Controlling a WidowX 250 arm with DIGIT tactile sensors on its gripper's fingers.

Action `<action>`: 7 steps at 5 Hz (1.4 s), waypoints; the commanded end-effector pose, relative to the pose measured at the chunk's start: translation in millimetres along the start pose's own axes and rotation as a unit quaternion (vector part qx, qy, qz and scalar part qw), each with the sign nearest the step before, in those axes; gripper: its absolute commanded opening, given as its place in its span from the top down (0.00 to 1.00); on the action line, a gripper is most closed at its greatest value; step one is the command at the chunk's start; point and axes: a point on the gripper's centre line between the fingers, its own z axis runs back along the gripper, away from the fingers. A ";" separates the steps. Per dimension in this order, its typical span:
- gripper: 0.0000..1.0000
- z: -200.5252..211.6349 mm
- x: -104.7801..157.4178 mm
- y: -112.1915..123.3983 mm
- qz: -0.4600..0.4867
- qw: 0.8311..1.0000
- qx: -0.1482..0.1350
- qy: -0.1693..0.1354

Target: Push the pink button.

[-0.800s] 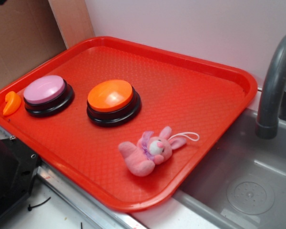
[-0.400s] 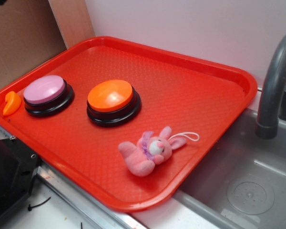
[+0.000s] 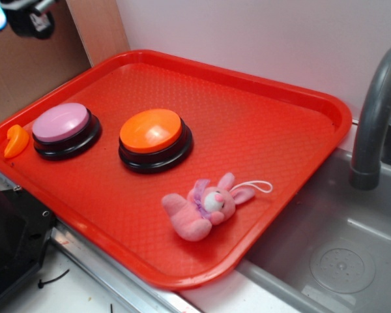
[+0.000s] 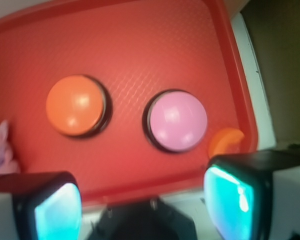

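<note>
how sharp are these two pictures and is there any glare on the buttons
Exterior view: sharp, evenly lit, soft sheen on the orange button. Wrist view: blurred throughout, with small bright glare spots on the pink button and orange button; the gripper fingertips glow out of focus.

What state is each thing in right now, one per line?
Pale pink domed button: unpressed, nothing touching it.
Orange domed button: untouched.
Pink plush bunny: lying on its side on the red plastic tray.
Gripper: open, high above the tray.
</note>
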 end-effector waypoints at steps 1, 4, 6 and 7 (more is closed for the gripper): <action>0.00 -66.8 15.9 40.1 0.066 0.998 0.005 0.003; 0.00 -127.1 22.3 48.8 0.040 0.998 0.014 0.056; 0.00 -114.7 25.0 40.3 0.029 0.998 0.018 0.061; 0.00 -97.8 28.3 37.4 0.027 0.998 0.022 0.056</action>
